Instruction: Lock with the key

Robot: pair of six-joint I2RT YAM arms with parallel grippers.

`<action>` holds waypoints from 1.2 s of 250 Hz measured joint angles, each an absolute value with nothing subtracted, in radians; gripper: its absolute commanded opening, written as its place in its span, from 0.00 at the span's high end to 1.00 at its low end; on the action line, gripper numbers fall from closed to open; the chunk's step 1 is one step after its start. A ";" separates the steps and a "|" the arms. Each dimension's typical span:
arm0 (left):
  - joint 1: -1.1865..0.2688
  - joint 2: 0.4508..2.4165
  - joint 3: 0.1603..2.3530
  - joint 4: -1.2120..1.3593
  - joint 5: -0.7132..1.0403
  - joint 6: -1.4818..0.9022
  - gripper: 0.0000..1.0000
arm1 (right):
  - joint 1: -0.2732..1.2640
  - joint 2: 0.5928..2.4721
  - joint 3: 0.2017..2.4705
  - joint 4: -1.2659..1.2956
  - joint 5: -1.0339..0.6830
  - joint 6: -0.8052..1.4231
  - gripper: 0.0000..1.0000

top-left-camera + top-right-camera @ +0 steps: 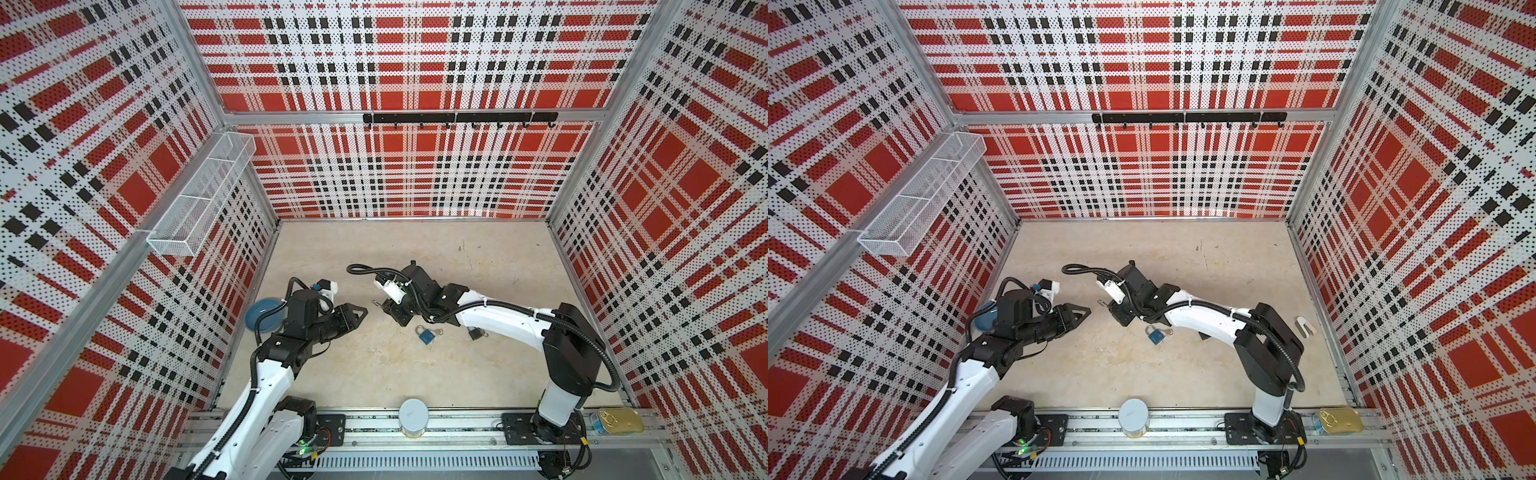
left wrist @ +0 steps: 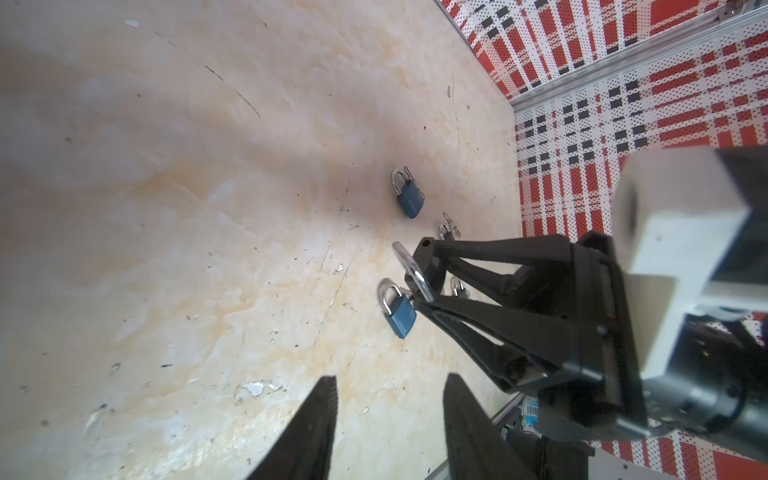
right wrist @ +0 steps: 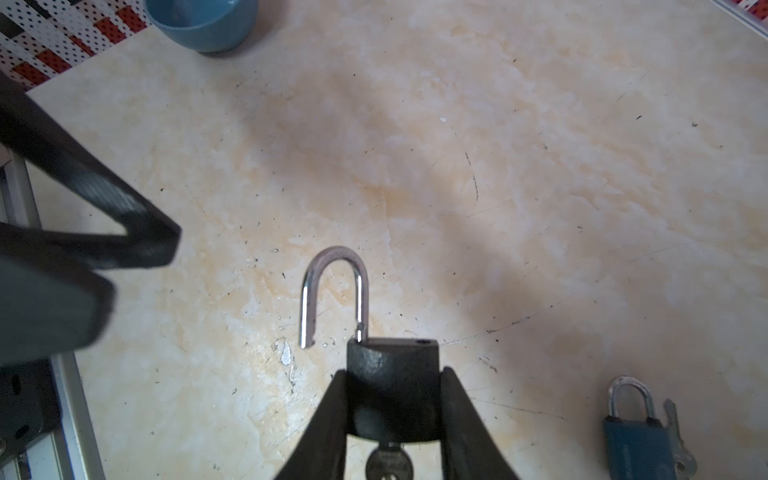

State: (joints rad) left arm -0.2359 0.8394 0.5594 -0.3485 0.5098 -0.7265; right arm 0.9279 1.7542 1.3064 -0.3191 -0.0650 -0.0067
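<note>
We see the dark grey metal padlock [image 3: 392, 361], silver shackle [image 3: 337, 252] swung open and silver key [image 3: 388, 459] in its base, grasped above the beige bench [image 1: 374, 374] by the right gripper [image 3: 392, 376], the left gripper [image 2: 390, 380] facing it released and empty, a small blue padlock [image 1: 424, 334] lying nearby.

I can read no text anywhere; a blue padlock [image 2: 409, 203] has a faint embossed mark on its body, too blurred to make out; the white canister [image 1: 413, 412] shows a grey smudge on its lid, possibly a logo; a barcode label [image 2: 528, 409] shows only stripes, its digits too small.
</note>
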 measured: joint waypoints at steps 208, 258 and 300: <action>-0.326 1.026 0.562 -0.106 0.451 -0.826 0.57 | 0.928 1.737 1.291 -0.333 -0.055 -0.006 0.85; -0.344 1.058 0.577 -0.083 0.450 -0.828 0.60 | 0.928 1.737 1.291 -0.333 -0.055 -0.003 0.85; -0.348 1.064 0.579 -0.074 0.446 -0.828 0.63 | 0.928 1.737 1.291 -0.333 -0.055 -0.003 0.86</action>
State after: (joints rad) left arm -0.3481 1.0637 0.5793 -0.0742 0.4458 -0.8280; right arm 0.9279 1.7370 1.2915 -0.3328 -0.0551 -0.0029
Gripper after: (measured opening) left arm 0.384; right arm 0.329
